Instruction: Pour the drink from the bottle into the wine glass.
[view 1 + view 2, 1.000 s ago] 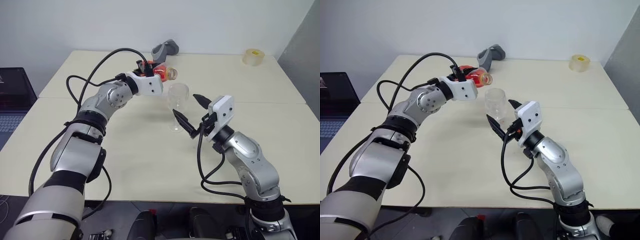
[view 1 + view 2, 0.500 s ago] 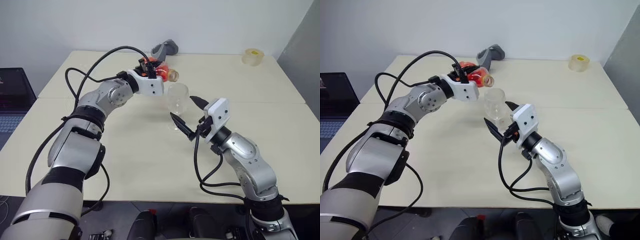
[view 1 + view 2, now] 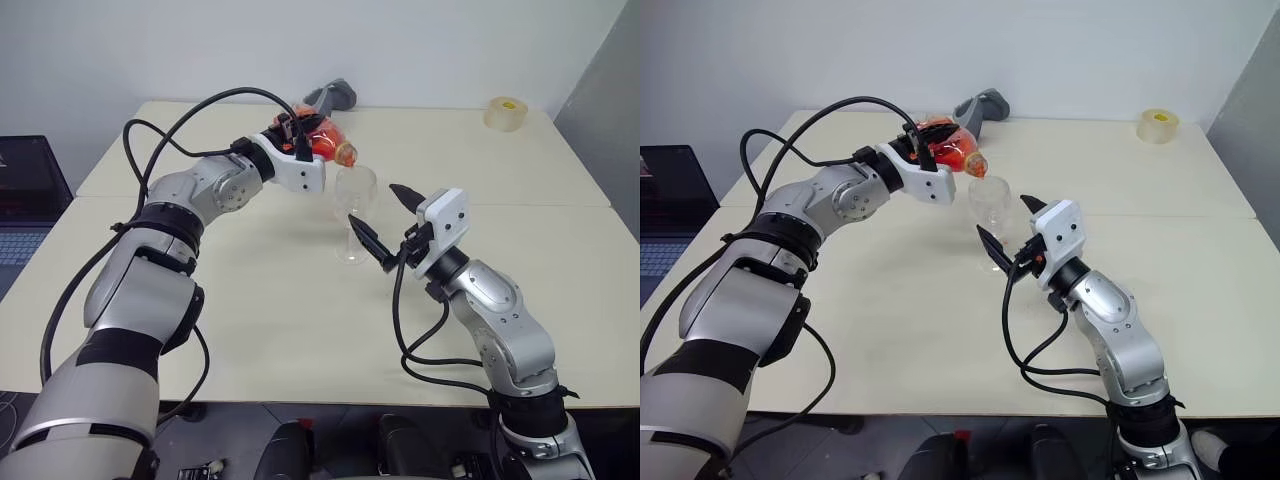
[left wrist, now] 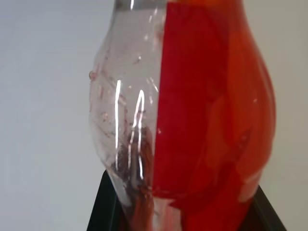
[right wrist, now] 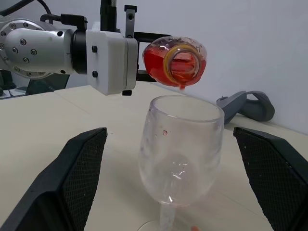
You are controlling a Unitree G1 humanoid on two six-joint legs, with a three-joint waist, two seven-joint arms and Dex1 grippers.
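Tipping the bottle (image 3: 952, 152), clenched in my left fingers (image 3: 917, 148), over the wine glass (image 3: 989, 207) mid-bench, I worry the drink (image 5: 169, 61) dribbles past the rim onto the bench (image 3: 1160, 260), or my right fingers (image 3: 1008, 228), released either side, knock the stem.

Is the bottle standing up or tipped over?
Tipped. The left gripper holds the bottle on its side, open mouth above the wine glass, with a red drip at its lip.
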